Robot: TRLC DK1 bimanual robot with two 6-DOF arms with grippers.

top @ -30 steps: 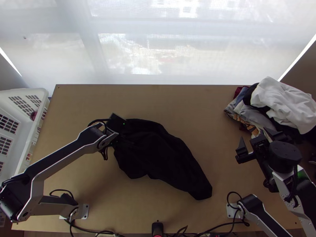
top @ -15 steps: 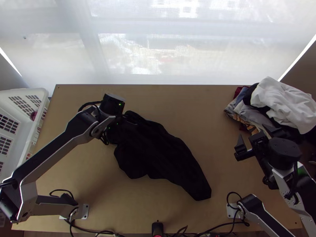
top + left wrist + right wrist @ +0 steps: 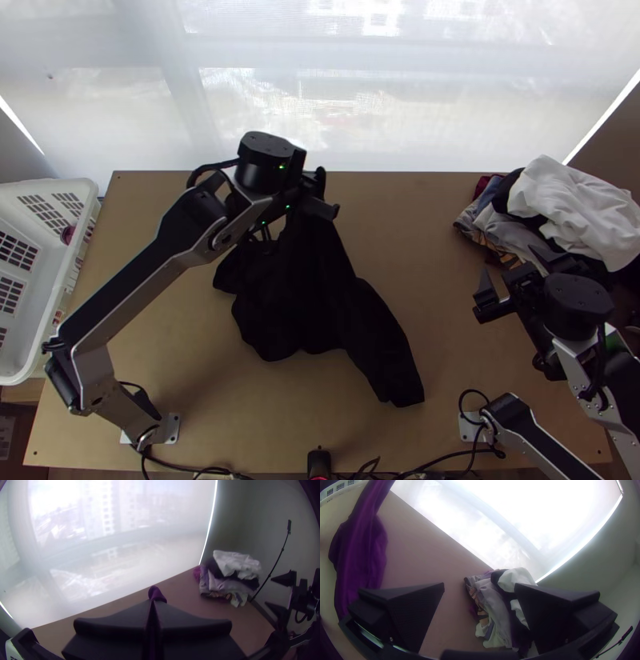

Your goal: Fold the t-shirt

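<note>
Top view: L gripper is nr the table's far edge, L of ctr, w/ a raised bit of the black t-shirt, the rest bunched below, one end twd the near edge; R gripper is over the R side. L wrist view: L gripper's clamped tight on a pinch of the t-shirt. R wrist view: R gripper's spread wide, holding nothing, clothes pile beyond at the table's far R corner.

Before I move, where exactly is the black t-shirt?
In the top view, the black t-shirt hangs from the left pincer onto the middle of the table, its near end lying left of the right arm's base.
</note>
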